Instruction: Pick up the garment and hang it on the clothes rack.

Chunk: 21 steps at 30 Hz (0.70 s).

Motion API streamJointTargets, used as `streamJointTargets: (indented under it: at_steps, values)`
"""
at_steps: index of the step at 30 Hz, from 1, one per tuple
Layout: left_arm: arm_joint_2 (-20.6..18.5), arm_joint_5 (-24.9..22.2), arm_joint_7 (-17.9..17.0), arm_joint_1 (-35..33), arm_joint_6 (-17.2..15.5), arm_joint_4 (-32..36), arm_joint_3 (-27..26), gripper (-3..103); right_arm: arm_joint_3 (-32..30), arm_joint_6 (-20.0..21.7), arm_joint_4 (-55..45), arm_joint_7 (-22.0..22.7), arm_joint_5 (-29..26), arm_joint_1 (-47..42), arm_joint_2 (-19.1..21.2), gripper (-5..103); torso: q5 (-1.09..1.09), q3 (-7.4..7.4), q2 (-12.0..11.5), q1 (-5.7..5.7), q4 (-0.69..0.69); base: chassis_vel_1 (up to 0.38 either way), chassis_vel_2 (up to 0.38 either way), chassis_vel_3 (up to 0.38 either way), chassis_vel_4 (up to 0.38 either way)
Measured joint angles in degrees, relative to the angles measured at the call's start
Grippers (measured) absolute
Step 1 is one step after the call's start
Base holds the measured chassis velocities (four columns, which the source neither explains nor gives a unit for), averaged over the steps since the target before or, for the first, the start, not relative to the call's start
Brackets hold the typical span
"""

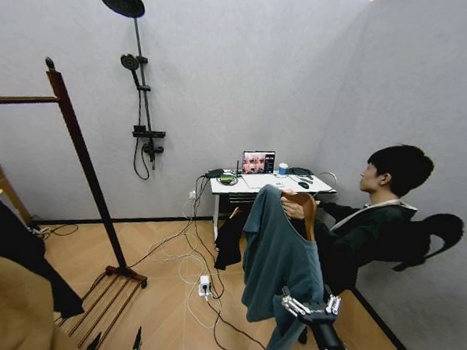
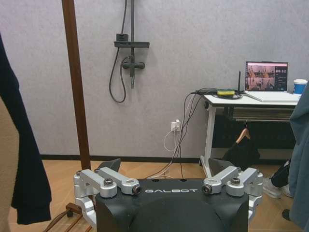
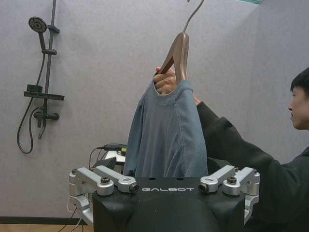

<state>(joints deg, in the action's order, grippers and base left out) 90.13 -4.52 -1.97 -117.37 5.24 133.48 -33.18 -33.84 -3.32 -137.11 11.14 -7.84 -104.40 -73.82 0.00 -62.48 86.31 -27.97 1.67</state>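
Right end effector [image 1: 311, 309] spread wide just below the soft, light, floppy garment [image 1: 279, 265] held up by a person's hand [image 3: 166, 82]; best grabbed by its stiff wooden hanger [image 3: 177, 53].

The right arm reached forward from about 5 o'clock in the head view, wrist raised, its right gripper [image 1: 311, 308] held with fingers spread wide apart and nothing between them. The left gripper [image 1: 135, 345] sat low at roughly 7 o'clock, near the body, its fingers [image 2: 112, 182] likewise splayed open and empty.
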Motion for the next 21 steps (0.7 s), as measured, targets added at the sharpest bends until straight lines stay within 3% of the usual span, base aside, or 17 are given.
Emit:
streamJointTargets:
  at_steps: [21]
  values:
    - [0.0,0.0,0.0,0.0,0.0,0.0,0.0,100,0.0,0.0,0.0,0.0,0.0,0.0,0.0,100,0.0,-0.03,0.0,-0.08,0.0,0.012,-0.015,-0.012,0.017]
